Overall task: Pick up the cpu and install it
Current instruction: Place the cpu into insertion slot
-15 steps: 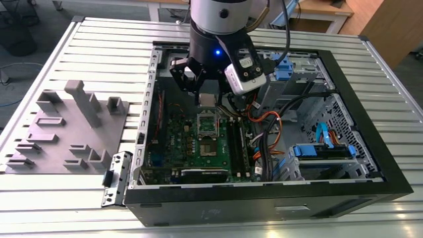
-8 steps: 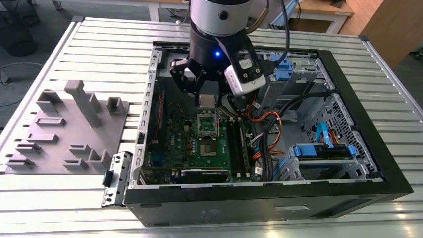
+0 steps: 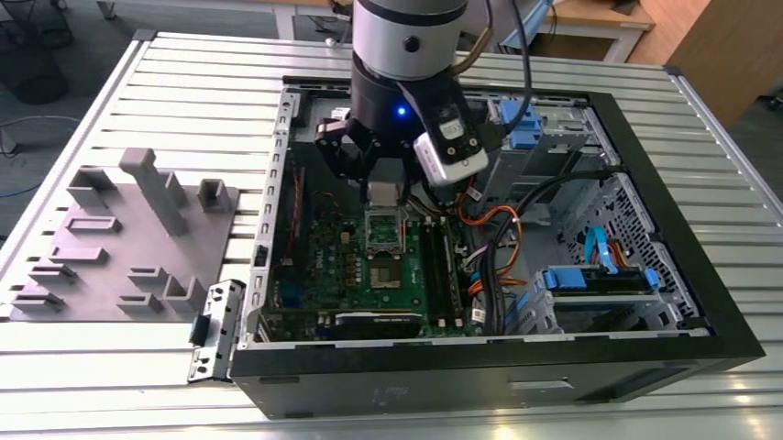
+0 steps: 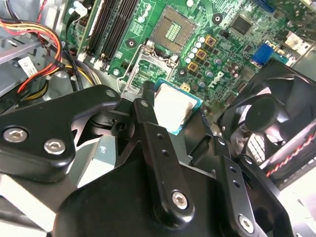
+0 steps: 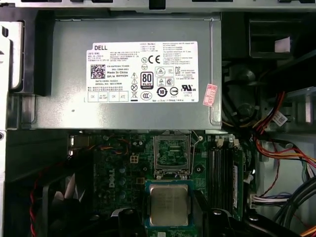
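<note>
- My gripper (image 4: pixel 175 104) is clenched on the cpu (image 5: pixel 169 204), a finger at each side.
- I hold it above the green motherboard (image 5: pixel 101 168), near the open socket (image 5: pixel 172 153).

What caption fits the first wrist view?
Small silver-grey square cpu held over the green circuit board, beside its open socket.

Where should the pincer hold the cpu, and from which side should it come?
By two opposite thin edges, from above: the cpu is a flat square, level, metal top up. In the first wrist view the pincer holds it that way over the board.
</note>
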Available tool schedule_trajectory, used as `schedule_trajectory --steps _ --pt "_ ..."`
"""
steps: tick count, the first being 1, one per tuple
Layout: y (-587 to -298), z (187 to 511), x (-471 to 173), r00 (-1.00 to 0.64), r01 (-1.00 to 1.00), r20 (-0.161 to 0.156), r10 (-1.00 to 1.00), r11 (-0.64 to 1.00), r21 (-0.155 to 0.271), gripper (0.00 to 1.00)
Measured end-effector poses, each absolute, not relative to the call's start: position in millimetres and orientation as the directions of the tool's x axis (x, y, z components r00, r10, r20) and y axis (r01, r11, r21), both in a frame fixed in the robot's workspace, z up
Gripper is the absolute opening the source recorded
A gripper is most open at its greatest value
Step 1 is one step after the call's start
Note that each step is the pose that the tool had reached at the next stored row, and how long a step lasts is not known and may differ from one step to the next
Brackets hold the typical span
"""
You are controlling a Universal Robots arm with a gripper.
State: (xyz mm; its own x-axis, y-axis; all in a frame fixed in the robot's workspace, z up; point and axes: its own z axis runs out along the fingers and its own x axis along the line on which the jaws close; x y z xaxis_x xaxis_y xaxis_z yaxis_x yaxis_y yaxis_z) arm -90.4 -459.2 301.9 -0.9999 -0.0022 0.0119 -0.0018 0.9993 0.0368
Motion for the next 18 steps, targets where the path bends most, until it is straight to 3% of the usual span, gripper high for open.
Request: schedule_trajectory --steps 18 --pt "-463 270 -91 -1.000 -0.002 0.012 -0.002 1.000 0.029 0.47"
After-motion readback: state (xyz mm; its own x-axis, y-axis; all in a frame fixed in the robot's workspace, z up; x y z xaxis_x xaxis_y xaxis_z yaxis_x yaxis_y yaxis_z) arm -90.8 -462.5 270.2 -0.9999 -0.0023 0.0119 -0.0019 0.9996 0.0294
